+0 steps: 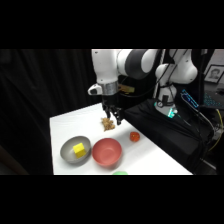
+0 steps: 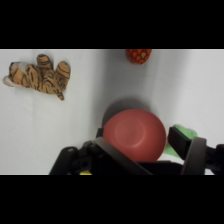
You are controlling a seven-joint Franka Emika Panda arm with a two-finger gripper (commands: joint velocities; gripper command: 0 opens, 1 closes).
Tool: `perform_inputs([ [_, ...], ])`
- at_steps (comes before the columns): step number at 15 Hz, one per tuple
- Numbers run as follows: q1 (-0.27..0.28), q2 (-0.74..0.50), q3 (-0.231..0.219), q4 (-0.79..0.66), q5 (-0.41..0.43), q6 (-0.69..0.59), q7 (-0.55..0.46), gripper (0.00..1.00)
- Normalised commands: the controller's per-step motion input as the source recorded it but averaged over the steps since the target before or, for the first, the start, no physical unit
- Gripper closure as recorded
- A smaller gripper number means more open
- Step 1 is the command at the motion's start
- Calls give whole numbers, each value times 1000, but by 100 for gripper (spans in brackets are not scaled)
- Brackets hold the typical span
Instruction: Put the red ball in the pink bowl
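— While the white arm (image 1: pixel 131 62) reaches in from the upper right of the side view, where do we find the red ball (image 1: pixel 134 136)?

— We find it lying bare on the white surface (image 1: pixel 65 125), to the picture's right of the pink bowl (image 1: pixel 106 151) and a little farther back. It is near the bowl but clear of its rim, and nothing touches it.

— And the jaws?

— We see them spread, two dark prongs with a gap between them, pinching nothing. They hang high over the pink bowl, well clear of the striped tan toy (image 1: pixel 108 123), which lies behind the bowl. The ball sits to the right of that toy and nearer to us.

— What do we make of the wrist view?

— It shows us the pink bowl low in the middle, just past the black linkage (image 2: pixel 100 157), and its hollow holds nothing. The ball peeks in at the top edge, partly cut off, well apart from the bowl. The toy lies at the upper left.

— Anything else on the surface?

— We note a grey bowl (image 1: pixel 68 146) just left of the pink one, almost touching it, with a yellow cube (image 1: pixel 79 149) inside. A green thing (image 1: pixel 120 173) shows at the front edge, too cut off for us to name.
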Motion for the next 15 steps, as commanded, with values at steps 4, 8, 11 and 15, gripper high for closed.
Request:
perform_inputs([
  [4,-22,-41,22,-32,18,11,12,0],
  [8,3,-233,36,-215,3,100,116,0],
  [11,32,-339,39,-360,-63,193,234,0],
  [15,43,-301,42,-391,-77,246,241,0],
])
